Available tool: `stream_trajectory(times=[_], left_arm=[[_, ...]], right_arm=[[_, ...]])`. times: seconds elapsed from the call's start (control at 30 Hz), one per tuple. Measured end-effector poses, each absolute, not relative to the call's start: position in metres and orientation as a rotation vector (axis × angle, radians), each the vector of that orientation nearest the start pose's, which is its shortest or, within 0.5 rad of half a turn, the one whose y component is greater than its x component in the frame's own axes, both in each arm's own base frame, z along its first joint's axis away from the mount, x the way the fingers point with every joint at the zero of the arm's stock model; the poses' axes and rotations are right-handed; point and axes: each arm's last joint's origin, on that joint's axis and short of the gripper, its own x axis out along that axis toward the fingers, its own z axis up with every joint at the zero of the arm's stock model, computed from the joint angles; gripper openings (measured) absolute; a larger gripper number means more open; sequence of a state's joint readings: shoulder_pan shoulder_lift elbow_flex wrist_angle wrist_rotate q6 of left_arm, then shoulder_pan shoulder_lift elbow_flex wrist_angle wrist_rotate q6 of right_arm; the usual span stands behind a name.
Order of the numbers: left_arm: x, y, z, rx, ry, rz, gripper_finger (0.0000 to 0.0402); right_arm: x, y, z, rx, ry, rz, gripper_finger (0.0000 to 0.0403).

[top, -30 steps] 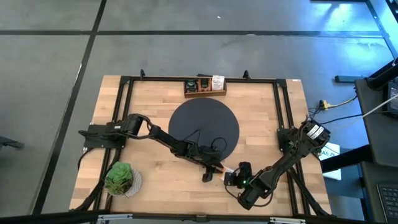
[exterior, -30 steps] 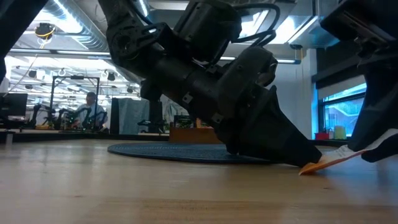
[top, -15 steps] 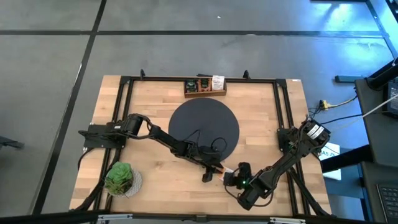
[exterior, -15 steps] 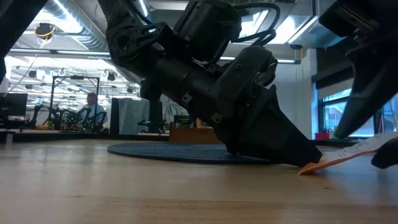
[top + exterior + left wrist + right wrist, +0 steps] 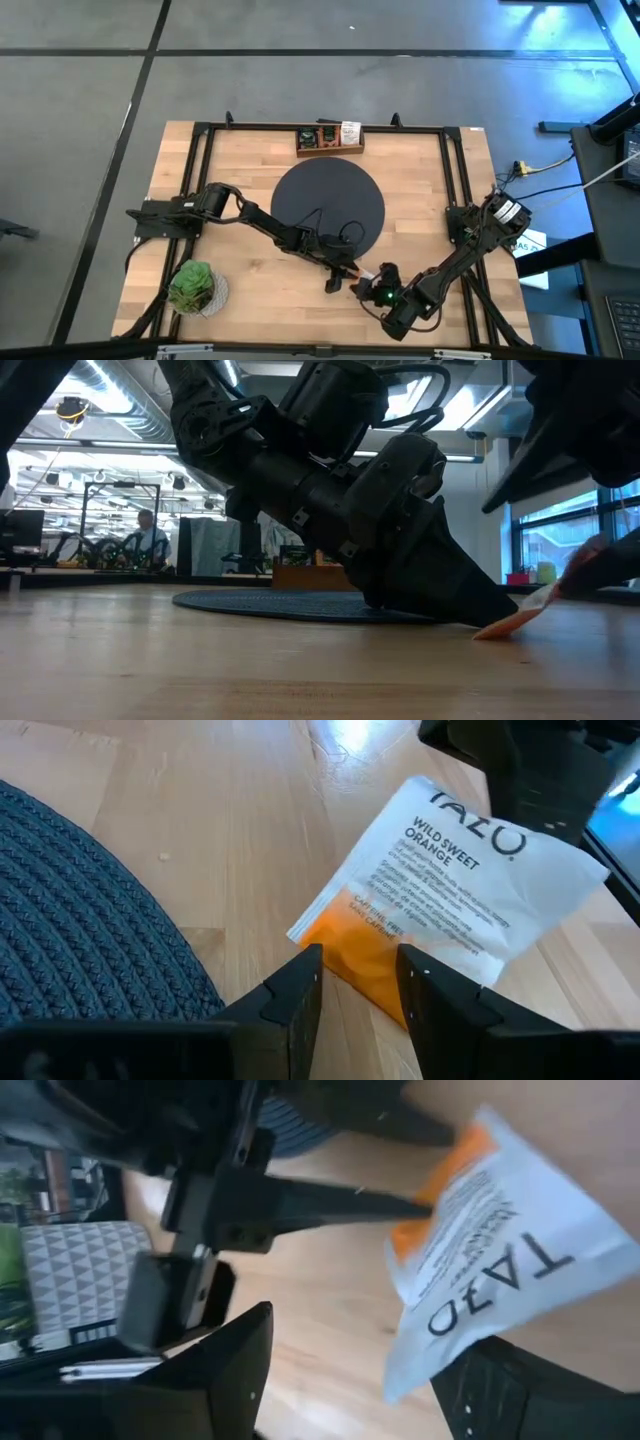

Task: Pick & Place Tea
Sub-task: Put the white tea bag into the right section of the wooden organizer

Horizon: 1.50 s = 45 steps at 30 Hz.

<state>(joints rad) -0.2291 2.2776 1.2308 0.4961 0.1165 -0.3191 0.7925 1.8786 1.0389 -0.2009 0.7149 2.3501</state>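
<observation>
One tea packet (image 5: 450, 890), white with an orange end, lies near the table's front edge, just right of the black round mat (image 5: 328, 205). Its orange end (image 5: 490, 628) is down on the wood and its white end (image 5: 540, 598) is tilted up. My left gripper (image 5: 360, 980) stands slightly open, tips at the table, with the orange end between its fingertips. My right gripper (image 5: 370, 1335) is wide open around the white end (image 5: 500, 1250), coming from the near right. My left gripper has the packet's orange end (image 5: 350, 945) lying between its two fingertips, which slant down from the table's left. Whether the fingers touch the packet, I cannot tell. My right gripper's fingers (image 5: 480, 1380) stand well apart beside the white end, and I cannot tell whether one touches it.
A wooden box (image 5: 330, 138) with more packets stands at the table's far edge. A green plant (image 5: 193, 287) sits at the near left corner. A black frame (image 5: 200, 160) runs around the table. Bare wood lies between the mat and the front edge.
My right gripper has opened wide and let go of the packet's white end, and its wrist has tipped. The white end has swung and risen a little. The orange end has stayed on the table at my left gripper's tips.
</observation>
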Motion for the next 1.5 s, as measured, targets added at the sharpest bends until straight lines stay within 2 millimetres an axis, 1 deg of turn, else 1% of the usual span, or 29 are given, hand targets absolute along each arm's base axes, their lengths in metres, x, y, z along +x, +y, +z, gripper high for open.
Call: stream_trajectory(times=[0.13, 0.37, 0.47, 0.77, 0.93, 1.1, 1.37, 1.5], left_arm=[[0.436, -0.105, 0.072, -0.276, 0.601, -0.245, 0.0127], [0.436, -0.105, 0.071, -0.276, 0.604, -0.245, 0.0127], [0.436, -0.105, 0.071, -0.276, 0.604, -0.245, 0.0127], [0.436, -0.105, 0.071, -0.276, 0.604, -0.245, 0.0127], [0.436, -0.105, 0.071, -0.276, 0.604, -0.244, 0.0127], [0.436, -0.105, 0.071, -0.276, 0.604, -0.244, 0.0127], [0.436, -0.105, 0.071, -0.276, 0.605, -0.244, 0.0127], [0.436, -0.105, 0.071, -0.276, 0.606, -0.243, 0.0127]], right_arm=[[0.258, 0.235, 0.133, 1.492, 0.395, -0.776, 0.0248], [0.251, 0.239, 0.132, 1.485, 0.410, -0.785, 0.0248], [0.248, 0.237, 0.130, 1.458, 0.414, -0.812, 0.0248], [0.249, 0.235, 0.131, 1.417, 0.385, -0.807, 0.0248], [0.248, 0.236, 0.129, 1.449, 0.445, -0.827, 0.0243], [0.246, 0.235, 0.128, 1.435, 0.458, -0.845, 0.0205], [0.245, 0.234, 0.127, 1.412, 0.466, -0.860, 0.0110], [0.244, 0.233, 0.127, 1.400, 0.471, -0.859, 0.0070]])
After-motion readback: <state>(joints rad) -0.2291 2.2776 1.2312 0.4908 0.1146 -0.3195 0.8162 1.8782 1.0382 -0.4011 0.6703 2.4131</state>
